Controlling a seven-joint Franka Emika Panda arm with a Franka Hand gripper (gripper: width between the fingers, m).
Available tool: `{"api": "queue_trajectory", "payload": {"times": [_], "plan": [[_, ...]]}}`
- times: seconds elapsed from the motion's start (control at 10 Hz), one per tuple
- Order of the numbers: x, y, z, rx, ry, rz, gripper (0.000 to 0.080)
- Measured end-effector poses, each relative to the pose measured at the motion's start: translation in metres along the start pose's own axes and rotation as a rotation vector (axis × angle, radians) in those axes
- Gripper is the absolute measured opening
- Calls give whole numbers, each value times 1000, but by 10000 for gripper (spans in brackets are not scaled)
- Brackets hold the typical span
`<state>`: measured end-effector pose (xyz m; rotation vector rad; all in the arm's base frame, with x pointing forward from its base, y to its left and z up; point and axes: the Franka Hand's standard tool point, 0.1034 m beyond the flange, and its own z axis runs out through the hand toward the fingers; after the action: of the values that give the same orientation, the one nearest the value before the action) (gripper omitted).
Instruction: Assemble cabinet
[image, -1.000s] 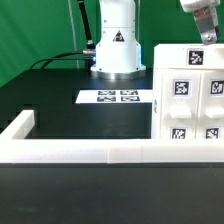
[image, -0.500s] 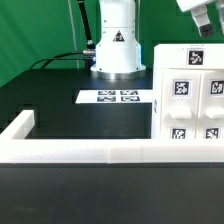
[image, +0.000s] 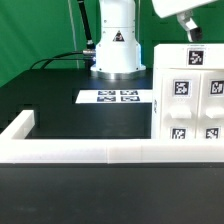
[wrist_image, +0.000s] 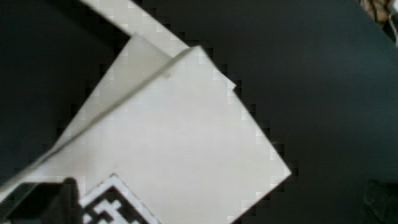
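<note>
The white cabinet (image: 190, 95) stands at the exterior view's right, against the border rail, and its front and top faces carry black-and-white tags. My gripper (image: 190, 26) hangs just above the cabinet's top, tilted and partly cut off by the frame's upper edge. Its jaws are open, and nothing shows in them. The wrist view is filled by a blurred, slanted white face of the cabinet (wrist_image: 169, 130) with a corner of a tag (wrist_image: 107, 205) on it. A black fingertip shows at the lower left there.
The marker board (image: 118, 97) lies flat on the black table in front of the robot's base (image: 115, 45). A long low white border rail (image: 80, 151) runs along the near side and turns back at the exterior view's left. A green backdrop stands behind.
The gripper has turned above the cabinet. The cabinet has not moved.
</note>
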<state>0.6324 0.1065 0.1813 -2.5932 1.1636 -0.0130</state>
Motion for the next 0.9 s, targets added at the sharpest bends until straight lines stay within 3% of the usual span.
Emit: {"api": "queue_trajectory", "payload": {"times": [0.2, 0.4, 0.9], "plan": [[1, 0, 0, -4, 3, -161, 797], [4, 1, -2, -22, 15, -532, 797], [1, 2, 0, -102, 19, -1121, 797]]}}
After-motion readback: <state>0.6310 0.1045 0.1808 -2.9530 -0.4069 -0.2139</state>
